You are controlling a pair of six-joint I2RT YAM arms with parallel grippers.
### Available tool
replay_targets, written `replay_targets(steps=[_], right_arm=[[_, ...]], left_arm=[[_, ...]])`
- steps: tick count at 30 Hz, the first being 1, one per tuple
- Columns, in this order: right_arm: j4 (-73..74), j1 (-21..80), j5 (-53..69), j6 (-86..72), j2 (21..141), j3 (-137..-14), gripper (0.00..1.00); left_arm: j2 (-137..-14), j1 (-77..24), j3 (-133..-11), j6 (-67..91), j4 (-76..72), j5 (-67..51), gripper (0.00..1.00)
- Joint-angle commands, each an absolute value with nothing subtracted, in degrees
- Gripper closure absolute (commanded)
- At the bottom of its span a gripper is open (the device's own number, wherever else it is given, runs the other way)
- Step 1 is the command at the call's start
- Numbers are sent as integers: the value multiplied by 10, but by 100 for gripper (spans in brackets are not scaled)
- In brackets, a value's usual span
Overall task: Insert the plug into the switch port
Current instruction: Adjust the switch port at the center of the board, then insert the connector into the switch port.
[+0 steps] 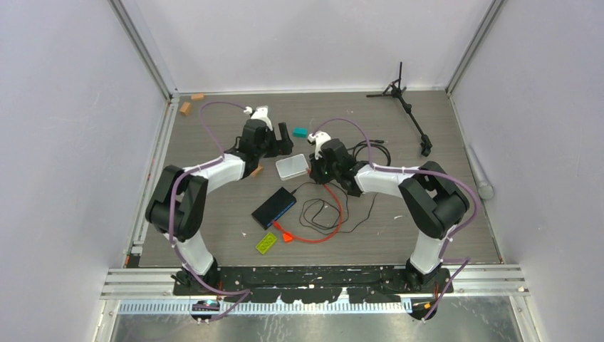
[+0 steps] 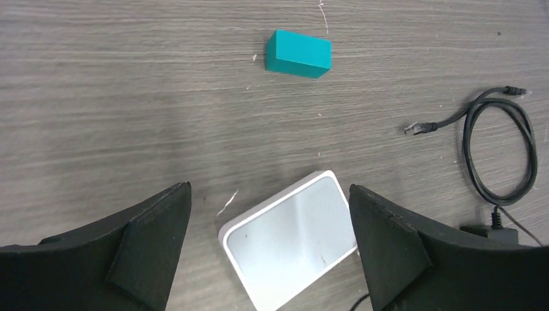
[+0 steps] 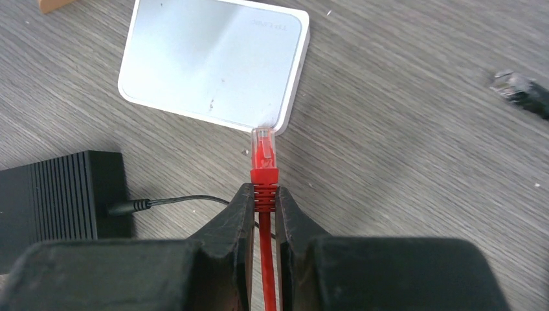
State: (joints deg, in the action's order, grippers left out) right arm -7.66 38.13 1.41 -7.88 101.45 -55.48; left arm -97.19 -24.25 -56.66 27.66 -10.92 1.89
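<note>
The switch (image 3: pixel 213 61) is a flat white box on the wood-grain table, also in the top view (image 1: pixel 292 167) and the left wrist view (image 2: pixel 291 246). My right gripper (image 3: pixel 263 194) is shut on the ribbed boot of the plug (image 3: pixel 262 152), a red connector with a clear tip. The tip lies at the switch's near right corner. The red cable (image 1: pixel 327 228) trails back toward the front. My left gripper (image 2: pixel 270 188) is open, its fingers raised above and beyond the switch. No port shows.
A black network box (image 3: pixel 58 201) with a thin black wire lies left of the plug. A teal block (image 2: pixel 298 54) sits beyond the switch. A coiled black cable (image 2: pixel 505 149) lies to the right. A green piece (image 1: pixel 267 244) and a black tripod (image 1: pixel 406 103) are also on the table.
</note>
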Motion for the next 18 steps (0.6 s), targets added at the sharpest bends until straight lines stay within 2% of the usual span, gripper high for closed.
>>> replay_targets(steps=[1,11,18], right_arm=[[-60,381,47,-77,1032,-585,100],[-45,381,44,-85,1061,-613,99],[-47,381,41,-88,1015,-583,100]], left_arm=[[-1025,-241,-602,246,-128,-18,9],[-1067,-240,-596,257,-122,-45,18],[-1058,-240,-574,270,-108,-39,19]])
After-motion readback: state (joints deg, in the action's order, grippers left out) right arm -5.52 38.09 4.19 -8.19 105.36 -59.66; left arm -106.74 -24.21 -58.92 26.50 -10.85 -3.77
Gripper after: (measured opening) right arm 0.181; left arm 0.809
